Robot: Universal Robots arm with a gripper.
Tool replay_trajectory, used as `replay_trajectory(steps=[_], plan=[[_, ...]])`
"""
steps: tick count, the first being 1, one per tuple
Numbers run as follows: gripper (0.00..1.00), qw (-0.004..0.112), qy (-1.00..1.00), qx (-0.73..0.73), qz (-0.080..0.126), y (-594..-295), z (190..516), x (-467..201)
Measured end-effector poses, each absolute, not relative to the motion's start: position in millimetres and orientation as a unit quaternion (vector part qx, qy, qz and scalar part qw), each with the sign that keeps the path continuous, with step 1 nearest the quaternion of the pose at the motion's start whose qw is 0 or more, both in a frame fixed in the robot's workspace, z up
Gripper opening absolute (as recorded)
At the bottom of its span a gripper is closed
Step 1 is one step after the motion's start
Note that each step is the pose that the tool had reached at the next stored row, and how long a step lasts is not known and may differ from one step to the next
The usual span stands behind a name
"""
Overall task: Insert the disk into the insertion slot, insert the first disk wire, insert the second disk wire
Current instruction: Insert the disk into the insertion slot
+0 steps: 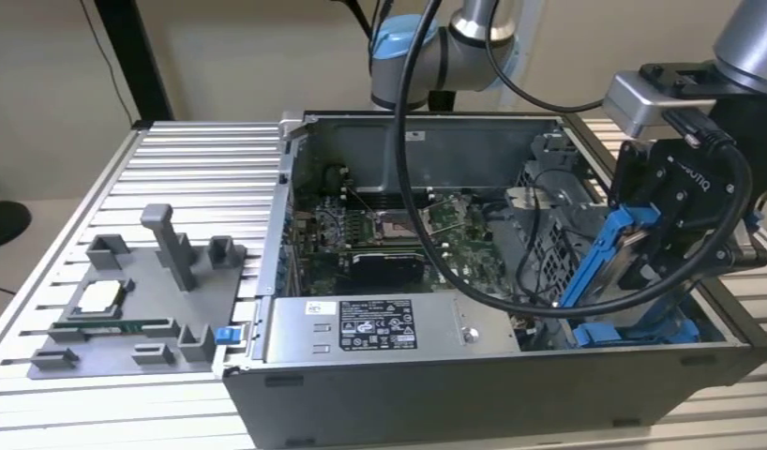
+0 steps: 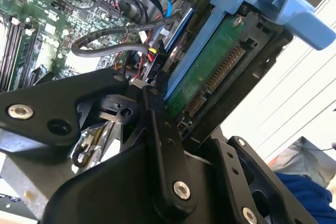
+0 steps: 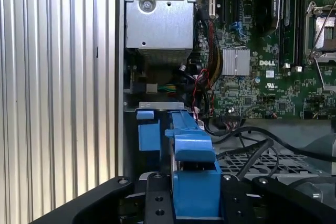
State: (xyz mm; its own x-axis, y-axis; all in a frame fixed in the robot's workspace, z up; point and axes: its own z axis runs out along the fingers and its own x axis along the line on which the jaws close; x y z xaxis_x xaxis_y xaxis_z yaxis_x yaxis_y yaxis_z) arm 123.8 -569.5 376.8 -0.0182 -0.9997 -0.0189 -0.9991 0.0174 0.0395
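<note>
Watch the loose cables (image 3: 256,156) beside the blue bay (image 1: 634,331). Above that bay your jaws are clamped on the disk (image 1: 607,248), which is tilted and not yet seated. A skewed entry could jam it or pinch those cables.

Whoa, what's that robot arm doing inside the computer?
The robot arm's black gripper is clamped on a flat silver-grey disk in a bright blue plastic carrier. It holds the disk tilted on edge inside the open dark grey metal computer case, at the exterior view's right end. The disk's connector pins are bare, no wire plugged in.
</note>
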Motion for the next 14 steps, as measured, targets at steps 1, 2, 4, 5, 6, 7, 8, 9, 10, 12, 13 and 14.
replay_trajectory(steps=[1, 2, 4, 5, 6, 7, 8, 9, 10, 12, 13, 14], plan=[[1.00, 0.007, -0.713, 0.701, -0.021, -569.5, 376.8, 123.8], [1.00, 0.007, -0.713, 0.701, -0.021, -569.5, 376.8, 123.8], [1.00, 0.007, -0.713, 0.701, -0.021, -569.5, 376.9, 123.7], [1.00, 0.007, -0.713, 0.701, -0.021, -569.5, 376.9, 123.7], [1.00, 0.007, -0.713, 0.701, -0.021, -569.6, 376.9, 123.7], [1.00, 0.007, -0.713, 0.701, -0.021, -569.6, 376.9, 123.7], [1.00, 0.007, -0.713, 0.701, -0.021, -569.6, 376.9, 123.7], [1.00, 0.007, -0.713, 0.701, -0.021, -569.6, 376.9, 123.7], [1.00, 0.007, -0.713, 0.701, -0.020, -569.6, 376.9, 123.7], [1.00, 0.008, -0.713, 0.701, -0.020, -569.6, 376.9, 123.7], [1.00, 0.008, -0.713, 0.701, -0.020, -569.6, 376.9, 123.7], [1.00, 0.007, -0.713, 0.701, -0.020, -569.6, 376.9, 123.7]])
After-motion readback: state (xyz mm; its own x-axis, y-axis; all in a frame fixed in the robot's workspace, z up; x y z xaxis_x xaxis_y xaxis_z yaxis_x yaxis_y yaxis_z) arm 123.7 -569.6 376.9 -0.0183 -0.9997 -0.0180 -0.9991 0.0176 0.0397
